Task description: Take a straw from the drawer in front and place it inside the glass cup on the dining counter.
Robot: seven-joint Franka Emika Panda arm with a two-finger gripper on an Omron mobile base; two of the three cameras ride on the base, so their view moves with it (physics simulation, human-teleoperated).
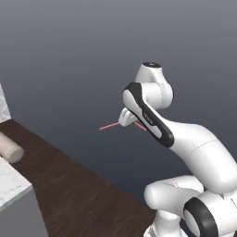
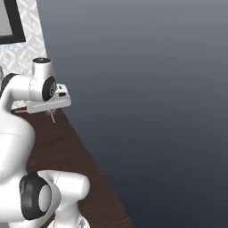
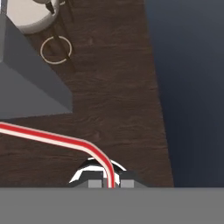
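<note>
Dark wood floor [image 3: 113,78] runs under the arm. Dining counter [image 1: 11,190]: white marble corner w/ grey base at lower left of left base view. Gripper [image 3: 108,183] raised well above the floor, jaws clamped on straw [image 3: 52,138]. Straw is red, bent just past the fingertips, sticking out sideways [image 1: 110,126].

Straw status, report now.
Gripper shut on the straw, held up over the dark wood floor. Straw sticks out sideways past the hand. Grey island base close by; glass cup not sighted.
</note>
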